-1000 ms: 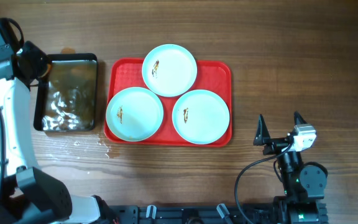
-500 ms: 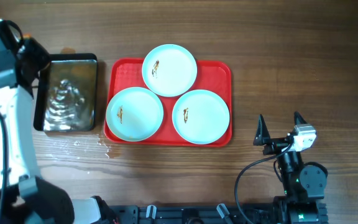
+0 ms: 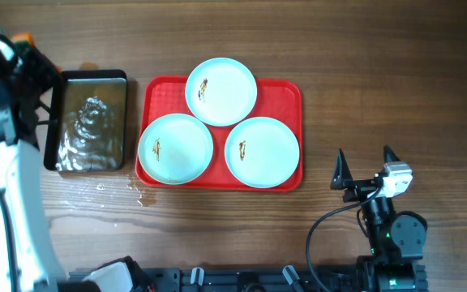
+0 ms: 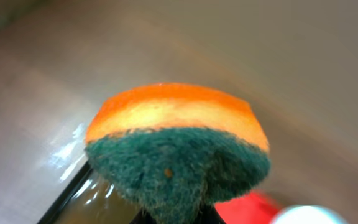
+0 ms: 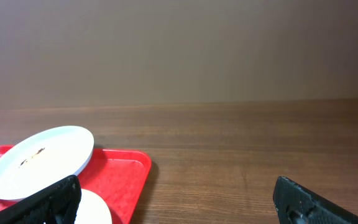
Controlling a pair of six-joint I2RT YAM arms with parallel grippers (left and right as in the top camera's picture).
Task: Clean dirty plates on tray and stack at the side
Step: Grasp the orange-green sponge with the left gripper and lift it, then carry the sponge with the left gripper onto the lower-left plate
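Pinching a sponge (image 4: 176,149) that only the wrist view shows clearly, left fingers (image 4: 211,216) close; right fingers (image 3: 340,174) gape.

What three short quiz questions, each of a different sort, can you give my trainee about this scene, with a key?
1. How many plates lie on the red tray?
2. What does the left arm hold? A) a sponge B) a plate C) nothing
3. True or false: the right fingers stand open.
Key: 1) three; 2) A; 3) true.
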